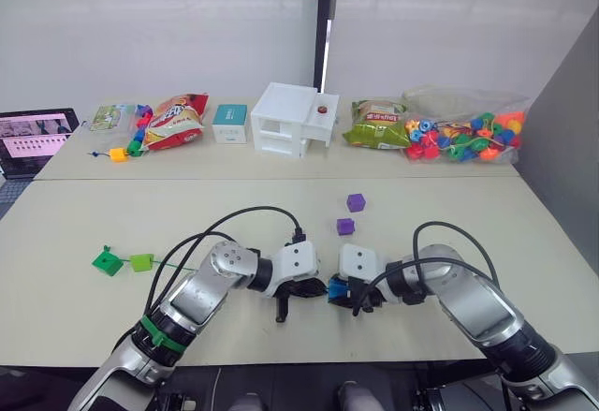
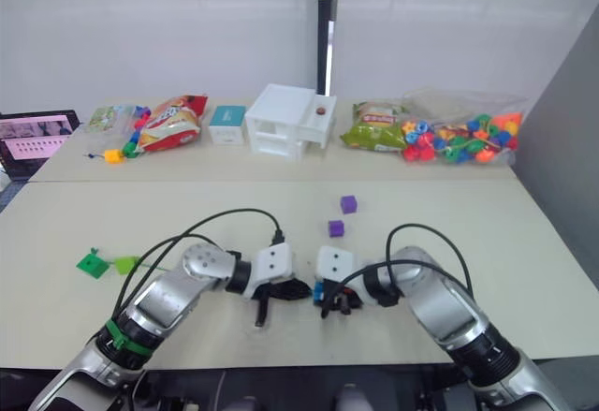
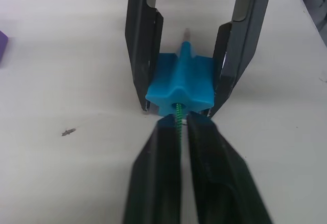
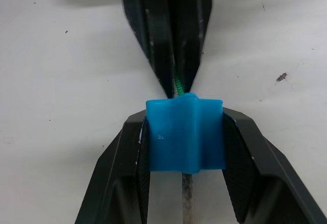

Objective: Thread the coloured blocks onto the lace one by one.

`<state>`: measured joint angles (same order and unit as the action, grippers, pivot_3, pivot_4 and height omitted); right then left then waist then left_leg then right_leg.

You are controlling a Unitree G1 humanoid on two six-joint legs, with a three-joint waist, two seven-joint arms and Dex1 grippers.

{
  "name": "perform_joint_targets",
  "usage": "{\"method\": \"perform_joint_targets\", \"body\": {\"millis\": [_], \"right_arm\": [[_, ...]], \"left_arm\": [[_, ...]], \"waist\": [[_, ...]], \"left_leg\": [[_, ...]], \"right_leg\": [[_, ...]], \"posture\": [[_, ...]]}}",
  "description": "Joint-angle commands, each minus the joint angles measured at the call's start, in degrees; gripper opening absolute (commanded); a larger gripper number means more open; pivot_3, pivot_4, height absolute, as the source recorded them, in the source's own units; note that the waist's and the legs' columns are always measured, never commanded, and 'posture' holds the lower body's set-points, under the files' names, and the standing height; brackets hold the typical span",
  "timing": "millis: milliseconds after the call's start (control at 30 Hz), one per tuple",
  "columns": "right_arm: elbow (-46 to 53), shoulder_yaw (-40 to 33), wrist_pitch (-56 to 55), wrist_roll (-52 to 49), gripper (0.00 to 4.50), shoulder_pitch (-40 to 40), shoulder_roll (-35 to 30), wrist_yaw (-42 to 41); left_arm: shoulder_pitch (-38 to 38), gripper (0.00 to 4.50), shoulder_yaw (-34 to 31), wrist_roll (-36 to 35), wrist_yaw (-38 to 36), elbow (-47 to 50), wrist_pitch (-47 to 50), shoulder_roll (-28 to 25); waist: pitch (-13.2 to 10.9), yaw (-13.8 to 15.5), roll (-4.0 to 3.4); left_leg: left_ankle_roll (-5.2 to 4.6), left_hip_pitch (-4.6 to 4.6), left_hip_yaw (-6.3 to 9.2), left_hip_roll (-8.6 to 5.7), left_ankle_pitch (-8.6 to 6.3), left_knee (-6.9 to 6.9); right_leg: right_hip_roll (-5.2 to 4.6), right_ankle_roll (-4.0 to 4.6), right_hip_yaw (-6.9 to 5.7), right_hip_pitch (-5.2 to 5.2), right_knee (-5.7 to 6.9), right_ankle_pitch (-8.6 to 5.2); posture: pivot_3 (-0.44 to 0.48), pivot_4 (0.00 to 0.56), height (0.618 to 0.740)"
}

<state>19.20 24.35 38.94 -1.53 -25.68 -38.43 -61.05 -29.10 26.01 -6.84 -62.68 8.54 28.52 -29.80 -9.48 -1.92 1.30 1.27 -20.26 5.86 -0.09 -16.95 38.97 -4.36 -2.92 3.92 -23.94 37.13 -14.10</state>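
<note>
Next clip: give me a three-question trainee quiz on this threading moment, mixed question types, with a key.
1. True or false: the lace's stiff tip has already passed through the blue block.
2. Multiple choice: what is each pincer shut on?
A. left pincer on the lace, right pincer on the blue block
B. left on the blue block, right on the lace
C. both on the lace
3. Short answer: how many purple blocks lie loose on the table, and on which side of the pincers?

Key:
1. True; the tip sticks out of the block's far side in the left wrist view.
2. A.
3. Two, beyond the pincers, farther from the robot.
</note>
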Motion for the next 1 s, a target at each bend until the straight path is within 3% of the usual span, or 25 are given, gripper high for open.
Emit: {"method": "perform_joint_targets", "body": {"millis": [33,200,267,767,1000], "right_arm": [[-0.8,-0.4,1.9,-0.9,2.73,1.6,0.4,1.5],[3.8,-5.0,3.8,-4.1,4.39,2.9,-2.1,1.3],[5.7,-6.5,3.6,-5.1,4.50,4.3,-4.3,0.7],[5.5,-6.9,0.7,-4.5,4.50,7.9,-7.1,3.6],[5.5,-6.7,0.0,-4.6,4.50,8.0,-7.2,3.7]], "left_arm": [[-0.6,1.84,-1.1,-1.2,-2.0,2.9,1.1,-2.1],[-2.5,3.45,-0.4,0.5,-2.8,2.8,-0.3,-3.9],[-3.6,4.10,0.4,1.0,-3.1,2.4,-0.9,-3.7],[-8.2,4.10,6.0,5.5,-0.8,-9.5,-6.4,6.8],[-7.6,1.96,4.8,3.9,-2.3,-8.4,-6.5,6.7]], "waist": [[0.0,-0.1,0.00],[0.0,0.2,0.00],[0.0,0.7,0.01],[0.0,0.8,0.02],[0.0,0.9,0.03]], "left_leg": [[0.00,0.00,0.00,0.00,0.00,0.00],[0.00,-0.06,0.01,-0.02,0.00,0.00],[0.00,-0.17,0.01,-0.04,0.00,0.01],[0.00,-0.18,-0.04,-0.04,0.00,0.05],[0.00,-0.18,-0.03,-0.03,0.00,0.05]], "right_leg": [[0.00,0.00,0.00,0.00,0.00,0.00],[-0.02,0.00,0.00,-0.05,-0.01,0.00],[-0.04,0.00,0.00,-0.10,-0.04,0.00],[-0.03,-0.01,0.00,-0.10,-0.05,0.00],[-0.02,-0.01,0.00,-0.10,-0.04,0.00]], "posture": [[0.000,0.150,0.740],[0.000,0.150,0.740],[0.000,0.150,0.740],[0.000,0.150,0.740],[0.000,0.150,0.740]]}}
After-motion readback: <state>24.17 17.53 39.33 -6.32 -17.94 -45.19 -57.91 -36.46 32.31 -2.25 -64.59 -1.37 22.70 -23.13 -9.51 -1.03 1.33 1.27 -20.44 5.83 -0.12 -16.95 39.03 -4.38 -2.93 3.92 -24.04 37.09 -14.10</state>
